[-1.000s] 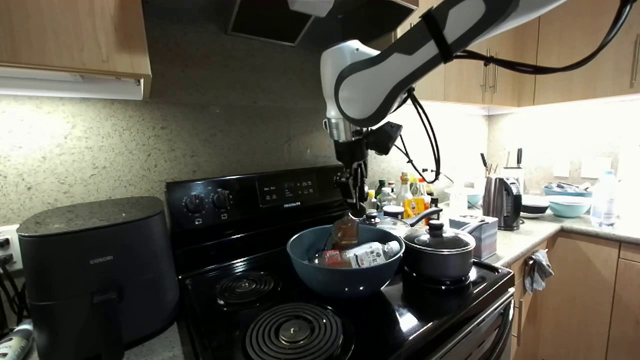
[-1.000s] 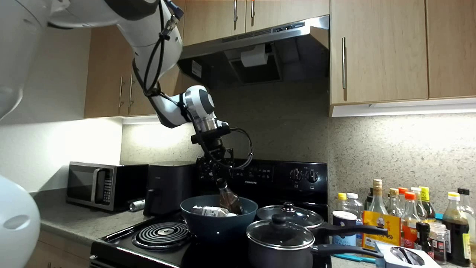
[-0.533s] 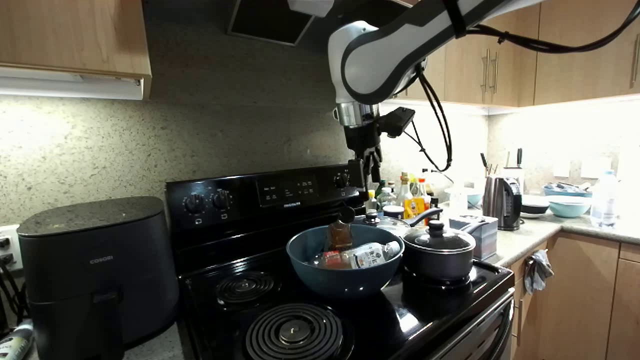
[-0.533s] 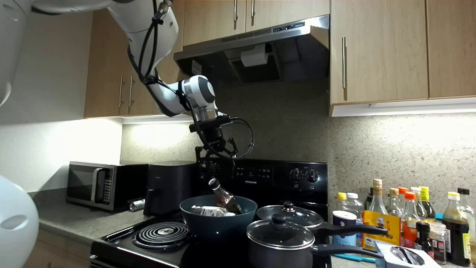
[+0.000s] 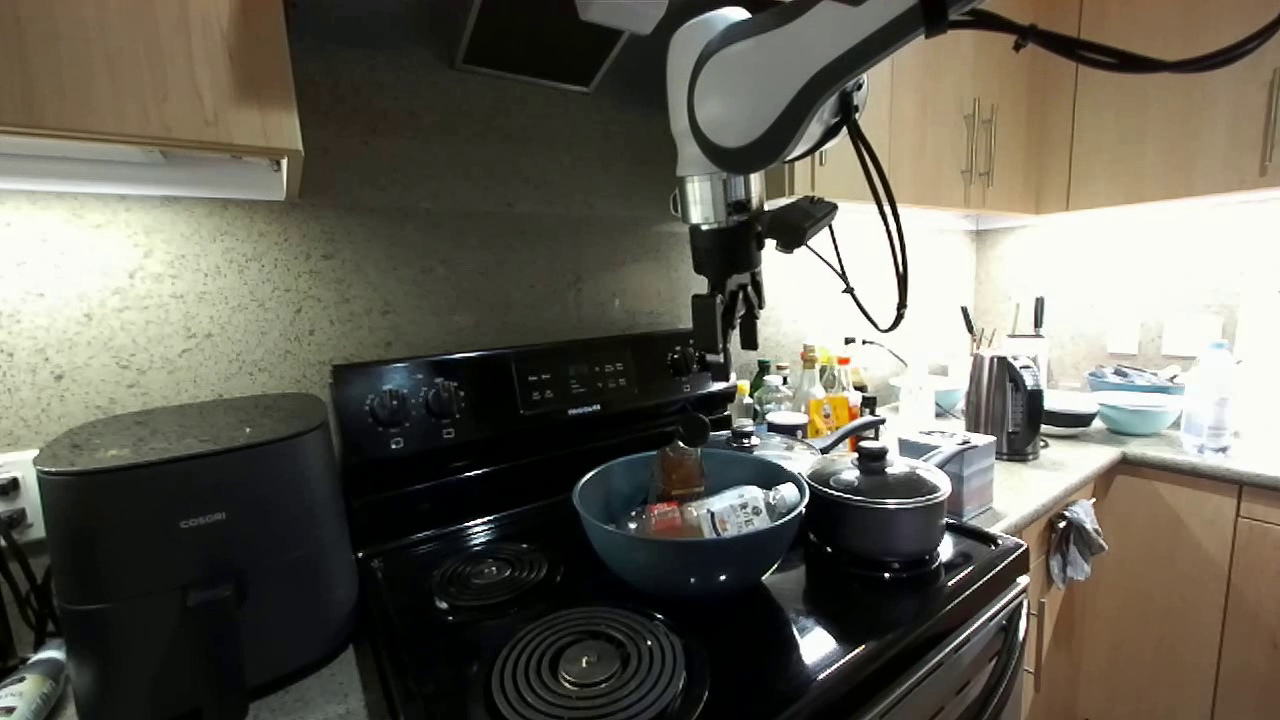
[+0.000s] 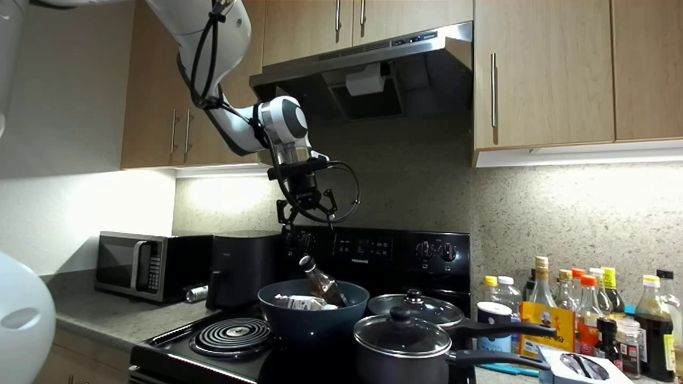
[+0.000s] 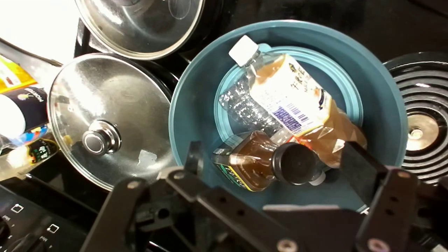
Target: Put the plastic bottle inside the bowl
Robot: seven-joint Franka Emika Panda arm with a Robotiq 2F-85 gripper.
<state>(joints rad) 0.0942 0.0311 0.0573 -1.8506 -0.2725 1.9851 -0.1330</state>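
The black two-fingered gripper is held high above the large, round, dark blue bowl, as shown in both exterior views. Its fingers are spread wide: in the wrist view they are seen at the lower left and lower right of the bowl, with a broad gap between them.

The small amber-brown plastic bottle with the dark round cap is contained in the bowl — tilted, its base down inside and its cap seen above the far rim in both exterior views. In an exterior view its neck is pointed toward the upper left of the frame. Its cap is kept well apart from the fingertips by open space.

Beside it in the bowl, a clear bottle with a white cap and printed white label is laid on its side; whether the two are touching cannot be told. A lighter blue ring is partly covered by it.

The bowl is set on a glossy black electric stove. In an exterior view, a dark glass-lidded pot is placed just right of it, a tall black air fryer is stood at the lower left, and a round coil burner is shown at the bottom centre.
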